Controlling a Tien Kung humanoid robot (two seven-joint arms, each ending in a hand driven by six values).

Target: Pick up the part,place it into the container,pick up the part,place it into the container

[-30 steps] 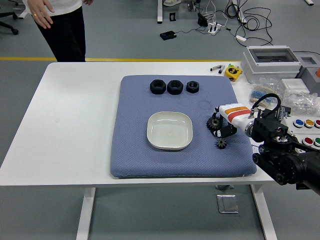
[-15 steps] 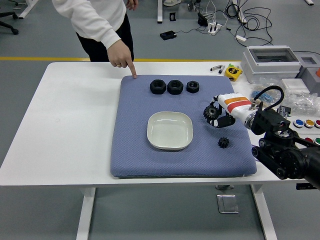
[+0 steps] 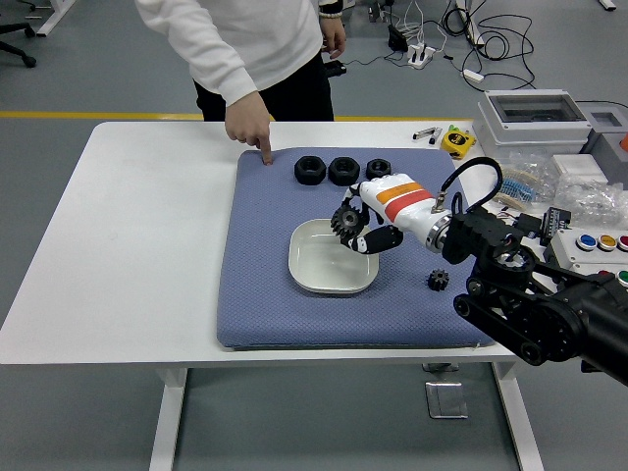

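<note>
My right hand (image 3: pixel 359 226) hangs over the right part of the white square bowl (image 3: pixel 314 266), shut on a black gear (image 3: pixel 346 222). A second, smaller black gear (image 3: pixel 438 281) lies on the blue mat (image 3: pixel 265 304) to the right of the bowl. Three black nuts (image 3: pixel 342 170) sit in a row at the mat's far edge. The bowl looks empty. My left hand is out of sight.
A person at the far side points one finger (image 3: pixel 266 153) down at the mat's far left corner. A grey box (image 3: pixel 530 123), a yellow tape measure (image 3: pixel 457 140), bagged parts and a panel of coloured buttons (image 3: pixel 599 245) crowd the table's right side.
My right hand has carried the gear left, from beside the small gear to above the bowl. The person has stepped right and brought a pointing finger down to the mat's corner.
</note>
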